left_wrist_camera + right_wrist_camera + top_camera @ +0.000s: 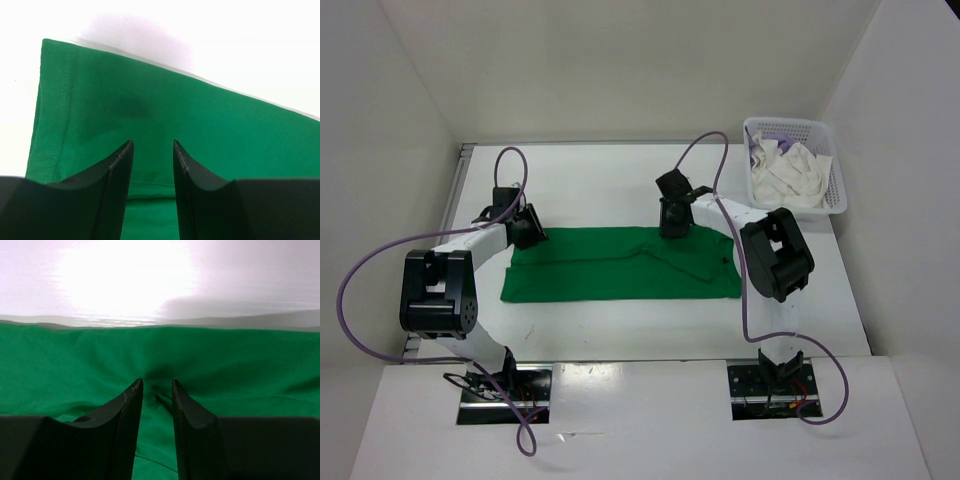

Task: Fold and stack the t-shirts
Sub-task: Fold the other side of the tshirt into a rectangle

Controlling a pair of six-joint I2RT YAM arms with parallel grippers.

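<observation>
Left gripper (152,145) hovers narrowly parted over the green t-shirt (620,270)'s far left corner; right gripper (157,385), narrow at its puckered far edge, grip unclear

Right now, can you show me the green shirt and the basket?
green shirt (620,270): top view, the middle of the cloth.
basket (836,168): top view, its right wall.

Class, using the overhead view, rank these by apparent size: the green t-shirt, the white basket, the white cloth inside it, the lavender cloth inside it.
1. green t-shirt, spread flat
2. white basket
3. white cloth
4. lavender cloth; only a sliver shows, so its true size stays unknown.
</observation>
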